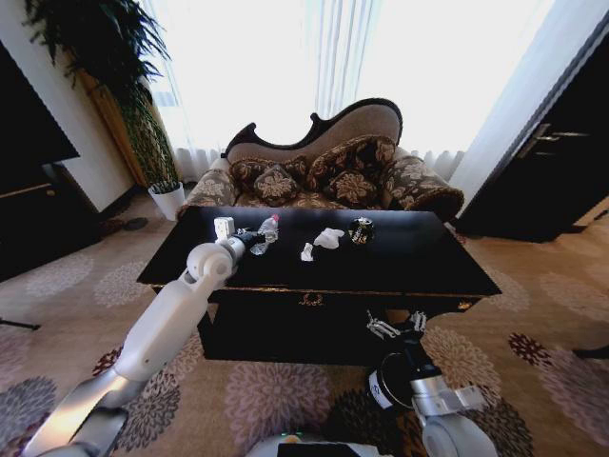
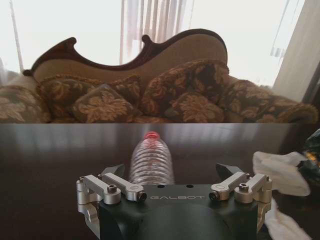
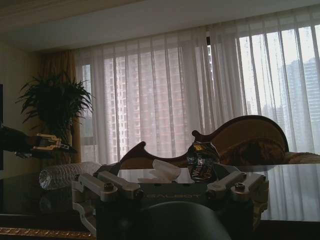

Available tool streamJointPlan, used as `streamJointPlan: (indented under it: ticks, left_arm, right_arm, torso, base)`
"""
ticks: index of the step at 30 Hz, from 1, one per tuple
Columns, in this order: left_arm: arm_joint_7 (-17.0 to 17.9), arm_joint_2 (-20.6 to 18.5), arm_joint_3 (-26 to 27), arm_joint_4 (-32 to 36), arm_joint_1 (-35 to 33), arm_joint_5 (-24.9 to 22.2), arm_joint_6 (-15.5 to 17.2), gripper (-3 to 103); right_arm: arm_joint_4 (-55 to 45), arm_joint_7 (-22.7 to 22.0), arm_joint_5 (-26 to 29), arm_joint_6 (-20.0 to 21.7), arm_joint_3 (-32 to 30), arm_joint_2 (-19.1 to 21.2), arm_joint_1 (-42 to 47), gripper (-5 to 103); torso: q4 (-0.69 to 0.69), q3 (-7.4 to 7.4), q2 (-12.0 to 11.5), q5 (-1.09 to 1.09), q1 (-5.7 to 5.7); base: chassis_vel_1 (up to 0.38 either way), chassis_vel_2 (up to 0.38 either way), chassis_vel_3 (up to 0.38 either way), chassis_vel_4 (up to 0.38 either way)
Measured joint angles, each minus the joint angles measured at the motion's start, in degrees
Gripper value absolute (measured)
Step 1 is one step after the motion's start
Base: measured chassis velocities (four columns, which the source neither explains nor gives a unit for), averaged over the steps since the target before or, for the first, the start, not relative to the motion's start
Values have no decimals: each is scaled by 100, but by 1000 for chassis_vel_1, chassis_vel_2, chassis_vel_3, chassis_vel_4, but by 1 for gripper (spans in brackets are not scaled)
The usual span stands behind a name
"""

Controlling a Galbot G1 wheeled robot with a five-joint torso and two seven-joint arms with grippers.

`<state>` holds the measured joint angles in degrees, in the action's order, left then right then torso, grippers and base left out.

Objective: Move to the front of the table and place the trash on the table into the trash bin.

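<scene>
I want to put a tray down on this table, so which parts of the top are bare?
The table is bare along its right end, right of the dark shiny lump, and across the front strip above the gold trim. The back middle is crowded: plastic bottle, white paper wads and the left end effector, open at the bottle. The right end effector is in front of the front edge, a little above table height.
</scene>
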<state>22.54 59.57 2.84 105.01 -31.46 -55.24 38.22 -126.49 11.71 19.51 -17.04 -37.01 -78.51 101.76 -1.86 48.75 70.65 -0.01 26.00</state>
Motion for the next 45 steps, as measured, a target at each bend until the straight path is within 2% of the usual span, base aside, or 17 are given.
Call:
streamJointPlan:
  ticks: [11, 20, 23, 26, 27, 28, 29, 30, 31, 34, 35, 36, 37, 40, 45]
  left_arm:
    - [81, 85, -155, -435, 48, 512, 39, 100]
    - [9, 72, 30, -338, -341, 717, 25, 100]
    - [-31, 48, 64, -338, -390, 747, -18, 103]
    - [-136, 17, 120, -319, -458, 778, -110, 90]
    - [-136, 17, 120, -319, -458, 778, -110, 90]
    - [-171, 11, 132, -303, -475, 779, -137, 85]
    - [-197, 8, 140, -295, -488, 780, -161, 85]
    - [-210, 8, 142, -293, -494, 781, -173, 78]
    - [-210, 8, 142, -293, -494, 781, -173, 78]
    - [-264, 1, 172, -271, -542, 797, -230, 62]
    - [-278, -14, 185, -253, -562, 798, -238, 62]
    - [-285, -27, 191, -241, -572, 798, -241, 57]
    - [-285, -27, 191, -241, -572, 798, -241, 57]
    - [-320, -60, 194, -232, -580, 798, -245, 46]
    - [-374, -80, 237, -202, -618, 790, -275, 38]
  right_arm:
    - [94, 6, -134, -40, 127, -8, -44, 100]
    - [162, 34, -188, -156, 146, -35, -30, 100]
    - [154, 34, -198, -155, 161, -37, -34, 100]
    - [142, 34, -222, -153, 188, -33, -46, 100]
    - [142, 34, -222, -153, 188, -33, -46, 100]
    - [141, 34, -236, -153, 198, -33, -47, 100]
    - [139, 34, -247, -153, 207, -33, -45, 100]
    - [137, 34, -252, -153, 210, -34, -42, 100]
    - [137, 34, -252, -153, 210, -34, -42, 100]
    - [109, 37, -261, -160, 211, -41, -19, 100]
    - [100, 37, -261, -164, 202, -41, -10, 100]
    - [95, 37, -261, -167, 195, -42, -4, 100]
    - [95, 37, -261, -167, 195, -42, -4, 100]
    - [92, 37, -258, -169, 176, -42, -1, 100]
    - [96, 36, -246, -169, 178, -42, -14, 100]
  torso:
    - [0, 0, -1, -1, 0]
    - [0, 0, 0, -1, 0]
    - [0, 0, 0, -1, 0]
    - [0, 0, 0, -1, 0]
    - [0, 0, 0, -1, 0]
    - [0, 0, 0, -1, 0]
    - [0, 0, 0, -1, 0]
    - [0, 0, 0, -1, 0]
    - [0, 0, 0, -1, 0]
    - [0, 0, 0, -1, 0]
    - [0, 0, 0, -1, 0]
    - [0, 0, 0, -1, 0]
    - [0, 0, 0, -1, 0]
    - [0, 0, 0, -1, 0]
    - [-1, 0, 0, -1, 0]
  base:
    - [0, 0, 0, 0]
    - [0, 0, 0, 0]
    - [0, 0, 0, 0]
    - [0, 0, 0, 0]
    - [0, 0, 0, 0]
    - [0, 0, 0, 0]
    - [0, 0, 0, 0]
    - [0, 0, 0, 0]
    - [0, 0, 0, 0]
    - [0, 0, 0, 0]
    - [0, 0, 0, 0]
    - [0, 0, 0, 0]
    - [0, 0, 0, 0]
    - [0, 0, 0, 0]
    - [0, 0, 0, 0]
